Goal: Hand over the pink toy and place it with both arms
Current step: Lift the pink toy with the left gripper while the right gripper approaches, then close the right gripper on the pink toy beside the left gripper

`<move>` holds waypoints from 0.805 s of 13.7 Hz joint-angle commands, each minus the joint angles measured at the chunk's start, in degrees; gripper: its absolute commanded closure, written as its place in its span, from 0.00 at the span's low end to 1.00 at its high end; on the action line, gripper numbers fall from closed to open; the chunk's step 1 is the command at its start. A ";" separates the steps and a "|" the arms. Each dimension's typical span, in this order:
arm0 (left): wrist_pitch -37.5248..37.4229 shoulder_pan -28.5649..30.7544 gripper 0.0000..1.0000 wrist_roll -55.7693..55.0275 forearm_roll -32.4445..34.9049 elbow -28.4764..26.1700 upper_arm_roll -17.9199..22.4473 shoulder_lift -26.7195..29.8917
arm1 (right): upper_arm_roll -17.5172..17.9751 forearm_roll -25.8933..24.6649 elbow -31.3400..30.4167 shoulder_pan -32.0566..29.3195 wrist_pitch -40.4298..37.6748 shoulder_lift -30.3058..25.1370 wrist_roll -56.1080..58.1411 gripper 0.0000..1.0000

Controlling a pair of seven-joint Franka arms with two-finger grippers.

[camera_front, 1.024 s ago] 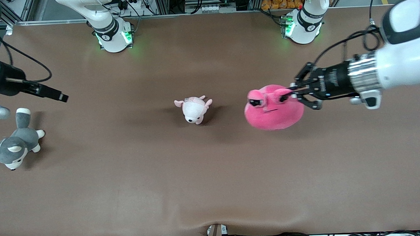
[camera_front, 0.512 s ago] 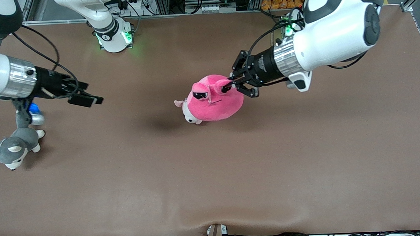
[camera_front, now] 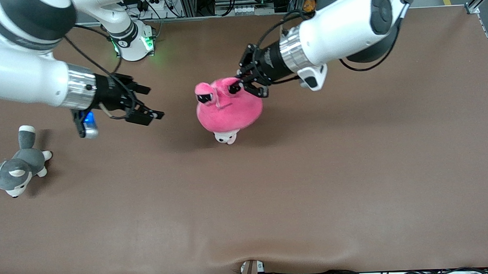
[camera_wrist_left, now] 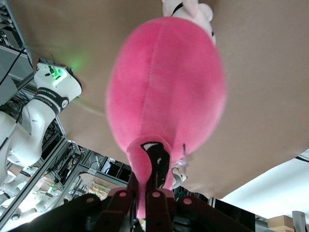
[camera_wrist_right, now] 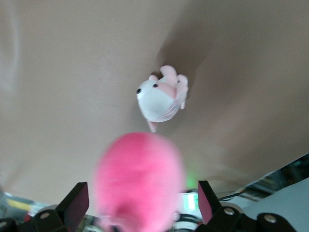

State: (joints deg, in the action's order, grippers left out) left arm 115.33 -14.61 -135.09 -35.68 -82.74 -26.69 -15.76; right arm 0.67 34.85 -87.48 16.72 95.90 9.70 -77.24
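The pink toy (camera_front: 229,109) hangs in the air over the middle of the table, hot pink with black eyes on stalks. My left gripper (camera_front: 239,85) is shut on one eye stalk; in the left wrist view the two fingers (camera_wrist_left: 153,195) pinch that stalk, and the toy's round body (camera_wrist_left: 166,92) hangs below them. My right gripper (camera_front: 155,102) hovers open beside the toy toward the right arm's end, a gap away from it. In the right wrist view the toy (camera_wrist_right: 140,176) shows blurred between the spread fingers (camera_wrist_right: 75,200) of the right gripper (camera_wrist_right: 141,195).
A small pale pink-and-white plush (camera_front: 226,136) lies on the table under the held toy, mostly hidden in the front view and plain in the right wrist view (camera_wrist_right: 161,99). A grey-and-white plush dog (camera_front: 18,169) lies at the right arm's end. Both arm bases (camera_front: 131,41) stand along the table's back edge.
The left arm has carried the pink toy toward the right arm's end, over the small plush. The right gripper has swung in from the table's end toward the toy, still open.
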 commanded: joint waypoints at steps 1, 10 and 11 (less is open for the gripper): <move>0.60 -0.86 1.00 -1.14 -0.36 2.93 -0.11 -2.16 | -0.49 1.18 -0.24 3.66 4.11 0.75 -7.48 0.00; 0.86 -4.12 1.00 -0.43 -0.27 3.11 -0.03 -2.69 | -0.66 0.04 -1.29 8.16 -0.08 0.41 -11.80 0.00; 0.86 -4.12 1.00 -0.52 -0.27 3.11 -0.03 -2.52 | -0.67 0.04 -1.29 7.98 -1.66 0.23 -11.80 0.00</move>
State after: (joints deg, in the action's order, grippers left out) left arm 116.10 -18.43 -135.19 -35.68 -81.51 -26.67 -17.72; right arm 0.64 34.81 -88.02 24.30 96.29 10.82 -88.07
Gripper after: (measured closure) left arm 0.916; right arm 0.000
